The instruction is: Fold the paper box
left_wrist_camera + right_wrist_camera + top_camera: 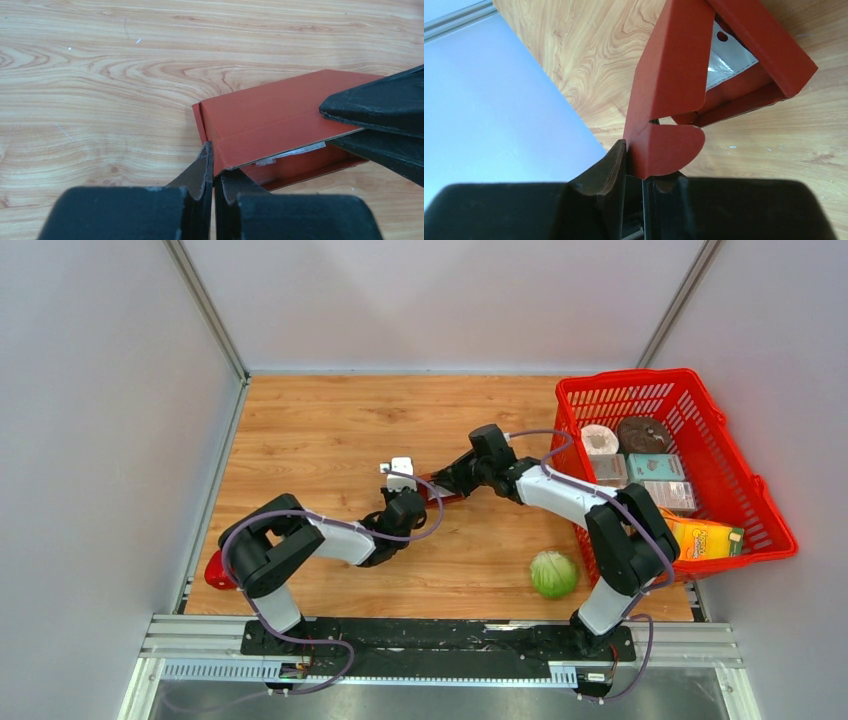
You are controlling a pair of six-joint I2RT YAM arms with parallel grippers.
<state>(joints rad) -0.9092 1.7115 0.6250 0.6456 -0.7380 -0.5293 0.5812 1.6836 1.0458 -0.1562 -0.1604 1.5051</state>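
Pinching the paper box (280,120): left jaws at its corner, right jaws on its flap.

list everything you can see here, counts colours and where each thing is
paper box: 1, dark red, mid-table, between the two grippers
basket: 1, bright red mesh, right edge of the table
packaged goods: about 6, white, dark, teal, pale, orange-yellow, inside the basket
cabbage: 1, green, on the table beside the basket's near corner
pepper: 1, red, left edge of the table by the left arm's base
table: 1, light wood, under everything
left gripper: 1, black, shut on a corner of the paper box
right gripper: 1, black, shut on a rounded flap of the paper box
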